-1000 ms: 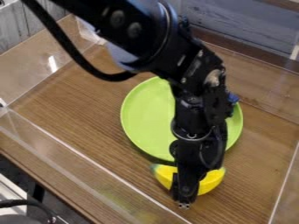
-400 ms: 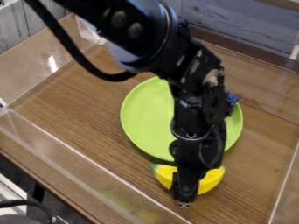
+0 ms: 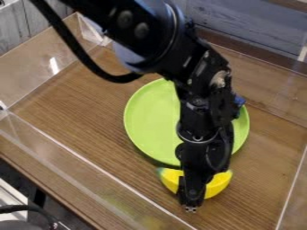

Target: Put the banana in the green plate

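A toy banana [image 3: 217, 186], bright yellow, is seen at the lower centre of the frame, partly covered by the black gripper [image 3: 191, 205], whose fingertips are set down over its middle. The banana's long axis runs roughly left to right, and the fingers cross it from above. The jaws are drawn narrow; whether the banana is pinched between them cannot be told, since the fingers hide the contact. The lime-green plate [image 3: 150, 121] is placed just above the banana in the picture, near the centre, so the coming carry would be judged a short lift and a move toward the upper part of the frame. Both are laid on a brown wooden surface [image 3: 78, 108], bounded by a clear wall [image 3: 84, 171] along the lower left; a blue object [image 3: 239, 101] is half hidden at the plate's right edge.
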`<action>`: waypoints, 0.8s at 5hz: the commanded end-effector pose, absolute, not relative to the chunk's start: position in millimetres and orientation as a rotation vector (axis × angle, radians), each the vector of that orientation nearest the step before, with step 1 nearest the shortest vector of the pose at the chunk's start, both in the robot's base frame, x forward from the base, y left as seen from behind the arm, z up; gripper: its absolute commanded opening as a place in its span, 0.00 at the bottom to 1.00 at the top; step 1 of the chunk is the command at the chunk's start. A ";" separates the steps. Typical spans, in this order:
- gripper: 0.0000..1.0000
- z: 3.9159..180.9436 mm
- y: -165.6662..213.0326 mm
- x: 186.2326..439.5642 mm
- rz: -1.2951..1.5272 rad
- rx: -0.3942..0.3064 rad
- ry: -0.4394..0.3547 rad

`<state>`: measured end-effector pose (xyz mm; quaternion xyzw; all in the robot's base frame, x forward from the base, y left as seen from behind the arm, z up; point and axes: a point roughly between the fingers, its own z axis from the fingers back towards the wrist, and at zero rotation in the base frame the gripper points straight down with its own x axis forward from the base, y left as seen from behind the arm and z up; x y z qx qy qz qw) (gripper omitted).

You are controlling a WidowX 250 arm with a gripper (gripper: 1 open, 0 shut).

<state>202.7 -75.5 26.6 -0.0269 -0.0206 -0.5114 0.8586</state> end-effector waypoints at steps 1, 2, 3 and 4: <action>0.00 33.3 -76.8 212.9 -1.064 -0.049 -0.087; 0.00 35.1 -75.6 213.6 -1.043 -0.050 -0.088; 0.00 37.0 -74.5 214.2 -1.020 -0.051 -0.088; 0.00 38.5 -73.3 214.8 -0.997 -0.051 -0.088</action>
